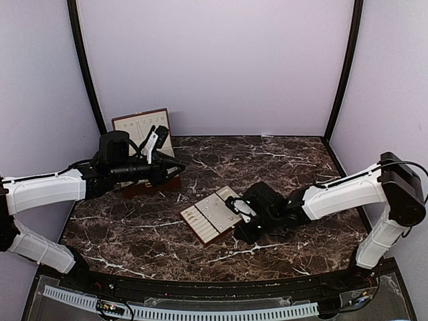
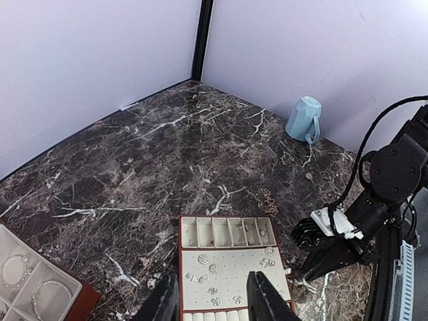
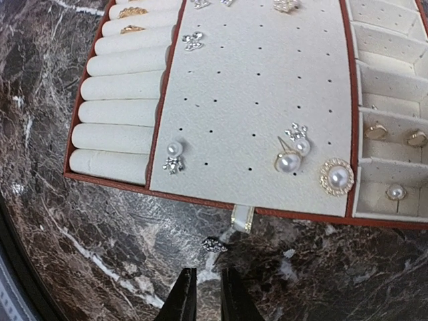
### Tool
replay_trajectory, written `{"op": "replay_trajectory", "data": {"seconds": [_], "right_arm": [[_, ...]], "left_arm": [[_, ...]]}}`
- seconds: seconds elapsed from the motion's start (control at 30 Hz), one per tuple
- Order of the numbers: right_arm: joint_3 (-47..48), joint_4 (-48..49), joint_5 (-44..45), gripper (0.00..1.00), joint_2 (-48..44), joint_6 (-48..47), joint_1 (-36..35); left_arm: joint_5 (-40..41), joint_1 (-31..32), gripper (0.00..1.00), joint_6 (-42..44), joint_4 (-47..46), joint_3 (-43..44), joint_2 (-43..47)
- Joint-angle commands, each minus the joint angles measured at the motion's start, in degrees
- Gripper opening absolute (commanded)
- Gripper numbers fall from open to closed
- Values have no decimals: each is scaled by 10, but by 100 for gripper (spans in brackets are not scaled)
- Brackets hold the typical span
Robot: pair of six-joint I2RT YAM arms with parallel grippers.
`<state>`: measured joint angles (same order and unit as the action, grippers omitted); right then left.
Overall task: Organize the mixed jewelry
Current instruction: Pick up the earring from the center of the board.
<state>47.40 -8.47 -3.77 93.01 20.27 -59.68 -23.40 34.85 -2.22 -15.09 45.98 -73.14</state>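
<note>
Right wrist is showing a sparkly piece, unseen overhead, lying lengthwise along the tray's edge. My right gripper is hanging released.

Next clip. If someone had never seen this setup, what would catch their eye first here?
The cream tray in the middle of the dark marble table, dotted with pearl studs, stands out most. Just outside its edge a tiny sparkly piece lies loose on the marble, right ahead of the right gripper, whose fingers stand slightly apart. At the back left, an open reddish-brown box stands by the left gripper.
</note>
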Motion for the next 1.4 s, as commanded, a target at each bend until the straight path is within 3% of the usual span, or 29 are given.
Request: {"op": "replay_trajectory", "data": {"seconds": [0.0,0.37,0.6,0.83,1.37], "right_arm": [[38,-18,43,15,30,-70,-19],[72,-35,69,18,80,-123,-33],[73,-39,88,7,84,-127,-39],[65,-35,103,0,70,-111,-40],[12,13,88,0,-29,-26,-40]], "left_arm": [[-9,-4,38,-2,11,1,7],[-9,-4,38,3,18,6,6],[-9,-4,38,6,20,7,6],[-10,-4,38,0,17,6,3],[-20,29,38,-60,12,26,-8]]}}
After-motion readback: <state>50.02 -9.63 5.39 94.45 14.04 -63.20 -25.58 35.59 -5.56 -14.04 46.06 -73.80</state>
